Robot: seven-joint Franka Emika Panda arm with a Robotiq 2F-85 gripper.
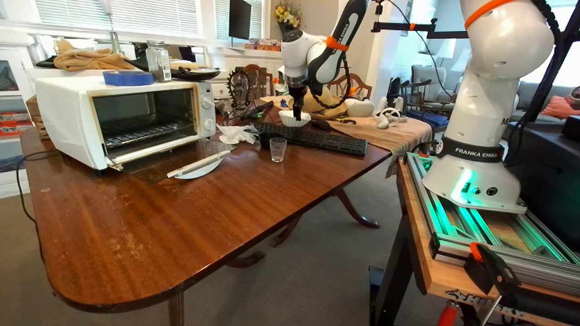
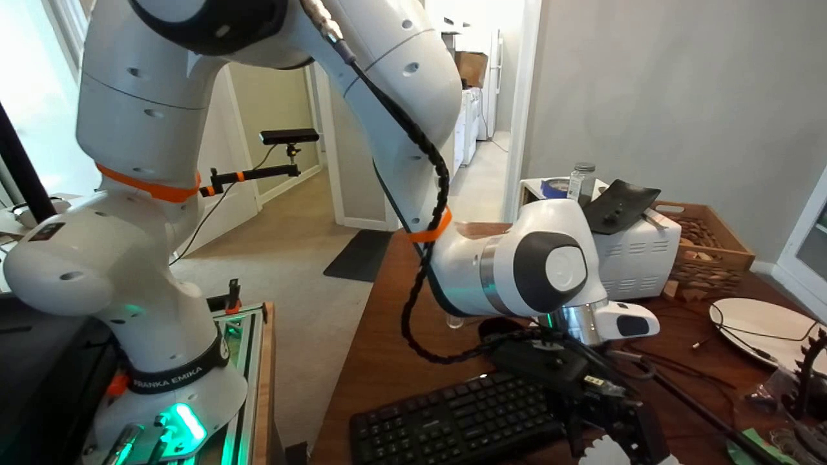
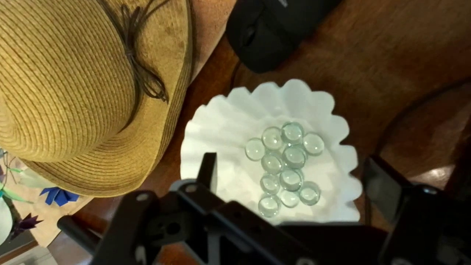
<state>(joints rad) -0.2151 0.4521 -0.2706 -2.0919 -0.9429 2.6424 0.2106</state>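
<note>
Filter (image 3: 228,140) mouth up, approx. round

Wrist closeup over bowl (image 3: 220,136), exteriors sharing keyboard (image 1: 312,137)

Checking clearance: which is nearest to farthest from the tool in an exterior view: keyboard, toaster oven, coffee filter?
1. Coffee filter: right at the open tool, mid-frame in an exterior view.
2. Keyboard: just in front of the filter there.
3. Toaster oven: well off to that view's left.

At the wrist view's centre, smooth glass beads (image 3: 290,179) lie in a matt paper cup (image 3: 279,101), rough straw hat (image 3: 84,88) upper left, glossy wooden table (image 3: 386,55) upper right.
</note>
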